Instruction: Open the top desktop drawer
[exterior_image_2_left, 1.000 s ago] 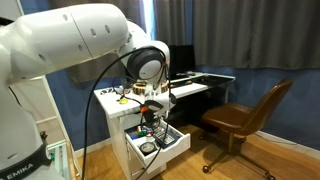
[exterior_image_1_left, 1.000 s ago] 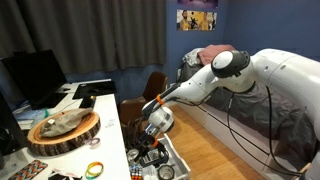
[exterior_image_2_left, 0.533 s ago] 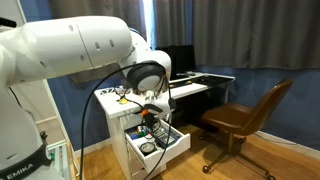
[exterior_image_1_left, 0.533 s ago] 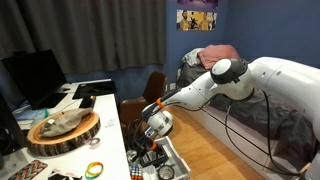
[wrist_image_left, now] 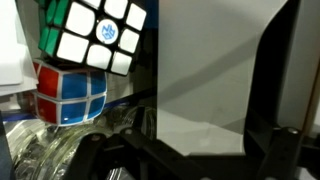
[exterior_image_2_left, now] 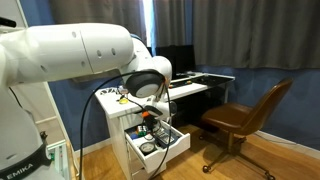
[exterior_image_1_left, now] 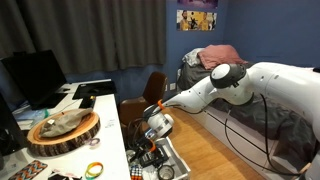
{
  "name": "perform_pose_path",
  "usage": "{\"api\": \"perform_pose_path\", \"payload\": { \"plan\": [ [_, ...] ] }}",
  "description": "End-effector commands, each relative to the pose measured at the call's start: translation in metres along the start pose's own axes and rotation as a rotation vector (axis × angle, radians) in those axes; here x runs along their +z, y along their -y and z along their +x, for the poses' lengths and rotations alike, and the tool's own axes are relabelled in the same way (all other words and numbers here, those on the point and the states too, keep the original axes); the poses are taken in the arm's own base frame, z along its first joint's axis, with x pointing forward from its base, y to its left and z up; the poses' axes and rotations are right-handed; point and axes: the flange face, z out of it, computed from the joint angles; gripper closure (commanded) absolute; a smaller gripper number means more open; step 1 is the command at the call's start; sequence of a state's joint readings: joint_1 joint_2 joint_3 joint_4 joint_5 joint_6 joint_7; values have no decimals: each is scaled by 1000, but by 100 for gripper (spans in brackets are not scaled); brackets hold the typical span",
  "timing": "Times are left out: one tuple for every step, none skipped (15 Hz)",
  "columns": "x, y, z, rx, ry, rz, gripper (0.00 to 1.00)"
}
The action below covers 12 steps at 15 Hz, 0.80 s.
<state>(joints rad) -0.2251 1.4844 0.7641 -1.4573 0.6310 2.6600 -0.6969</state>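
A Franka arm leans in over a bedroom desk, its Robotiq gripper (exterior_image_1_left: pixel 155 125) hanging just above the top desktop drawer (exterior_image_2_left: pixel 178 148). In both exterior views the drawer stands pulled well out from under the white desk (exterior_image_1_left: pixel 108 120), its tray of small clutter open to the room. A brown office chair (exterior_image_2_left: pixel 245 115) sits well apart.

From the wrist camera we see the claw's dark fingers (wrist_image_left: pixel 280 90) spread wide, with a white panel (wrist_image_left: pixel 200 70) showing between them and nothing pinched. We cannot tell whether either finger touches the drawer. A black-framed Rubik's cube (wrist_image_left: pixel 95 30) and a smaller white-framed cube (wrist_image_left: pixel 65 92) fill the upper left of that view. The exterior views show that they lie in the drawer.

We judge the opening largely done; any travel left looks short.

The drawer looks to us like a light, stiff tray with thin walls, likely to run easily on its slides. That ease cuts both ways: a sharp tug could jolt the loose contents or run the tray hard against its stop. The smooth white faces would probably give poor grip. We think the best hold is the top lip of the front panel, hooked from inside or pinched across its thickness near the middle, and drawn straight along the runners so that the tray does not skew and bind.
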Motion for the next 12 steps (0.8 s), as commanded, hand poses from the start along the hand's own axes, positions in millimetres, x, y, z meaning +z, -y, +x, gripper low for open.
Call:
{"api": "perform_pose_path", "payload": {
  "plan": [
    [32,5,-2,-17,13,-140,0],
    [31,5,-2,-13,16,-166,0],
    [30,5,-1,-14,14,-182,0],
    [28,4,-1,-17,17,-199,0],
    [26,5,0,-18,25,-215,0],
    [24,4,0,-20,31,-230,0],
    [21,5,1,-20,37,-245,0],
    [17,5,2,-22,42,-260,0],
    [14,4,3,-24,49,-274,0],
    [9,4,4,-25,54,-289,0],
    [6,3,5,-27,60,-303,0],
    [2,4,5,-27,66,-317,0]
  ]
}}
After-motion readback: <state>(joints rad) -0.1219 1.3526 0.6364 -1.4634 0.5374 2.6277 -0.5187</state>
